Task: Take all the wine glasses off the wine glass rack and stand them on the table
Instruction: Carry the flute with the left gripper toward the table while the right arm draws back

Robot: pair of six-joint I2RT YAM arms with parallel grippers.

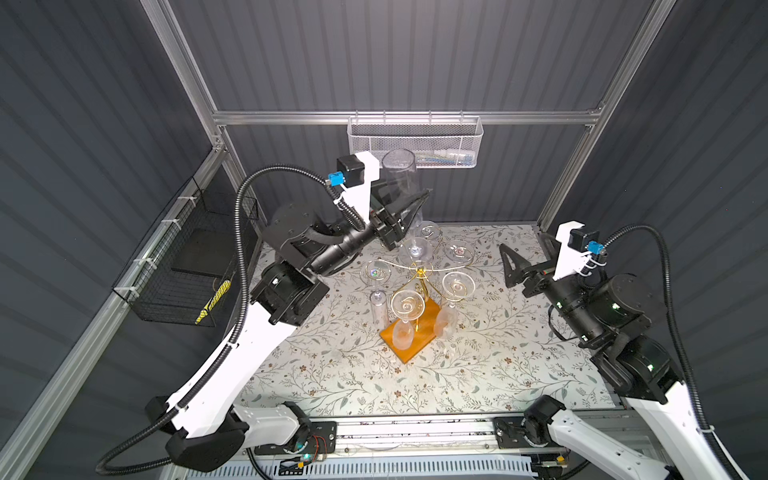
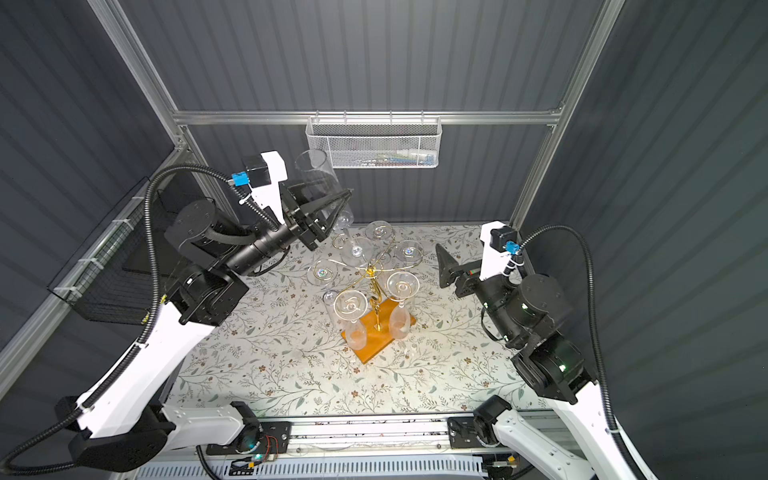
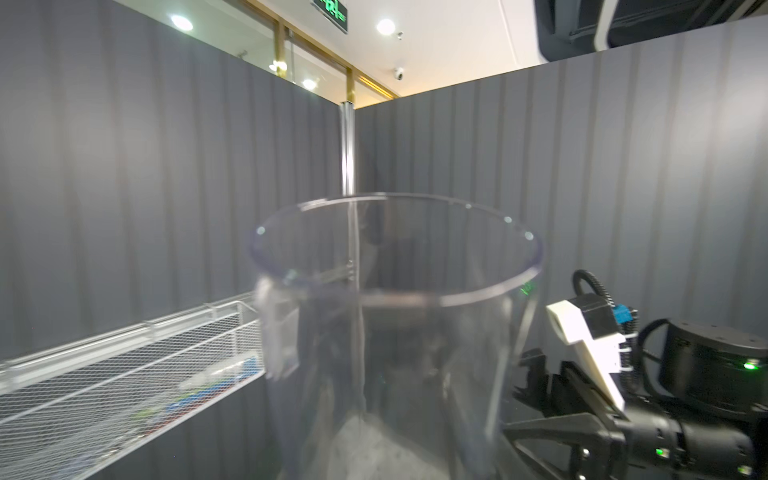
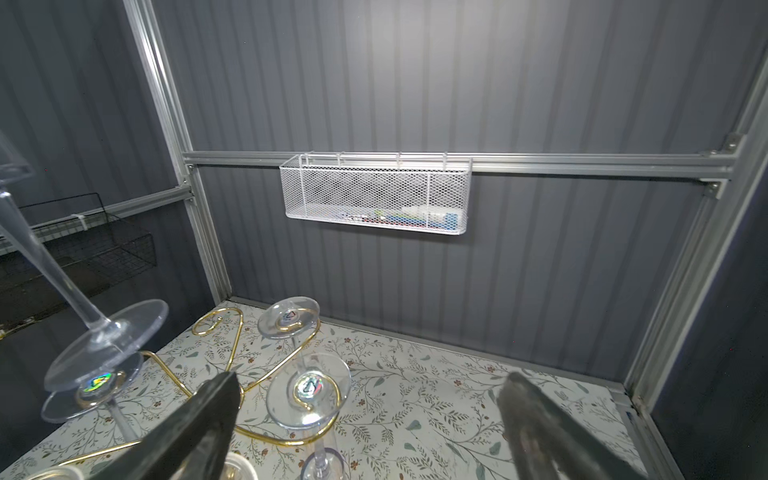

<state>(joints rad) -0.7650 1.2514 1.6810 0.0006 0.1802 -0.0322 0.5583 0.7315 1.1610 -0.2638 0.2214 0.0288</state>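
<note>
**Desk:** What are your grippers doing?

**Operator:** My left gripper (image 1: pixel 415 203), upper centre in both top views, pinches the bowl of the wine glass (image 1: pixel 400 172). The rim is up and the stem slants down. My right gripper (image 4: pixel 370 384), at the right of those frames, hangs with its fingers (image 4: pixel 208 415) spread wide and nothing between them.

**Desk:** Where is the glass relative to the rack?

**Operator:** Its foot (image 1: pixel 417 248) hangs over the gold arms of the wine glass rack (image 1: pixel 415 345), which stands mid-frame on the floral cloth (image 1: pixel 332 374). At the lower left of the right wrist view, that foot overlaps the foot of a hung glass, and I cannot tell whether they touch. Five other glasses (image 1: pixel 407 305) hang bowl-down from the arms. A white mesh basket (image 1: pixel 395 141) hangs on the back wall, top centre.
</note>
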